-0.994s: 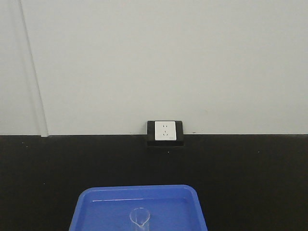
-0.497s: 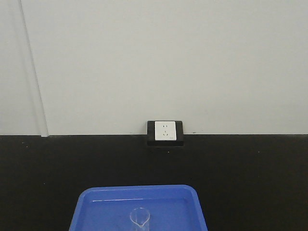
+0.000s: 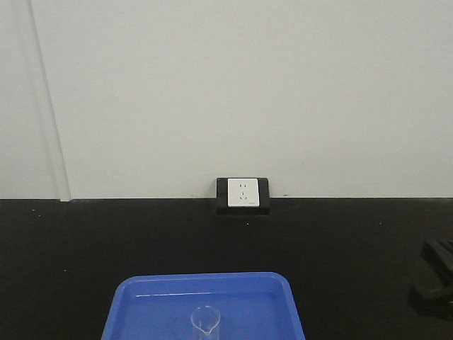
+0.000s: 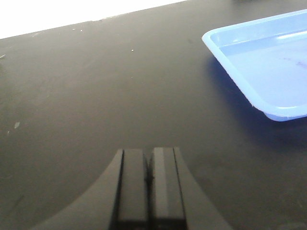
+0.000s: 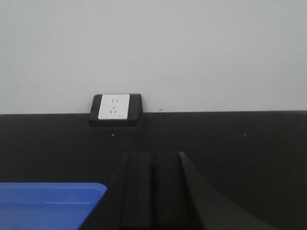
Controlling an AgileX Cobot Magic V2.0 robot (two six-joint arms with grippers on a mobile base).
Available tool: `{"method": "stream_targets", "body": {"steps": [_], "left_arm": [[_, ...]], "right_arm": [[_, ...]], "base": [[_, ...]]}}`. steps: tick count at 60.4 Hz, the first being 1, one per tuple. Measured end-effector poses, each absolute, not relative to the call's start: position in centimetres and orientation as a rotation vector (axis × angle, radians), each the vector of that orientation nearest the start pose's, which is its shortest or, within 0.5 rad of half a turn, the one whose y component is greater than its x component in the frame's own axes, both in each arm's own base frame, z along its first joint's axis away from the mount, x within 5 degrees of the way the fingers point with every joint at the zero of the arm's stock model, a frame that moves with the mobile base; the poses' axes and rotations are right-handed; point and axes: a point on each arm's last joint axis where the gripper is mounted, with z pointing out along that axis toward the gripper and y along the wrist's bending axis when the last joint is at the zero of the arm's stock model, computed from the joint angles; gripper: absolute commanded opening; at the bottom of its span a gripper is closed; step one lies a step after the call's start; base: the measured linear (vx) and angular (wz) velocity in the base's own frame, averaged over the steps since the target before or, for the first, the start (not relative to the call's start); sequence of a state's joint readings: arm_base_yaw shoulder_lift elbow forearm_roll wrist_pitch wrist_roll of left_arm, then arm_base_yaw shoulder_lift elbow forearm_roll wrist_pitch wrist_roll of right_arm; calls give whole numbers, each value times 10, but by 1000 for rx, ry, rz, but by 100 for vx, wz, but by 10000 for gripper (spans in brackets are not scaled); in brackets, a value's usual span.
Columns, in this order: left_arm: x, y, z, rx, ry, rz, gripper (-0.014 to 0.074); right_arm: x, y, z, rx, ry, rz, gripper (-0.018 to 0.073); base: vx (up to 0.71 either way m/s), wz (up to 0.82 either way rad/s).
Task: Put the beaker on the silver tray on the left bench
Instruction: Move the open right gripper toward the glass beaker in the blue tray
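A small clear glass beaker (image 3: 205, 322) stands in a blue tray (image 3: 141, 297) at the bottom centre of the front view, its lower part cut off by the frame edge. My right gripper (image 3: 435, 273) shows at the right edge of the front view, to the right of the tray and apart from it; in its wrist view (image 5: 152, 160) the jaws are shut and empty above the black bench. My left gripper (image 4: 148, 155) is shut and empty over the bench, left of the blue tray (image 4: 268, 62). No silver tray is in view.
The black bench (image 3: 354, 241) runs to a grey-white wall. A white socket in a black housing (image 3: 243, 195) sits at the wall's foot, also in the right wrist view (image 5: 115, 109). The tray's corner shows at lower left of the right wrist view (image 5: 48, 201).
My right gripper has come into the front view at the right edge. The beaker and blue tray have not moved.
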State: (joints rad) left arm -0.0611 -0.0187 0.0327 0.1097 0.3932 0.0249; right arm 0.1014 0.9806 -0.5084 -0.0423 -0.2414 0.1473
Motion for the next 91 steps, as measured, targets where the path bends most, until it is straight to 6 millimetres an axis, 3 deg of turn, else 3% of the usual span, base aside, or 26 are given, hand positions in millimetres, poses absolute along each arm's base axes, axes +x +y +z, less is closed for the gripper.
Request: {"method": "stream_targets", "body": {"steps": [11,25,34,55,91], "left_arm": [[52,1,168,148,1883,84,1],[52,1,168,148,1883,84,1],[52,1,168,148,1883,84,1],[52,1,168,148,1883,84,1],[52,1,168,148,1883,84,1]], "right_arm": [[215,23,280,-3,1774,159,164],[219,23,274,-4,1798,157,561],[220,23,274,-5,1787,157,729],[220,23,275,-3,1782,160,666],[219,23,274,-2,1798,159,398]], "base": [[0,-1],[0,0],[0,0],[0,0],[0,0]]}}
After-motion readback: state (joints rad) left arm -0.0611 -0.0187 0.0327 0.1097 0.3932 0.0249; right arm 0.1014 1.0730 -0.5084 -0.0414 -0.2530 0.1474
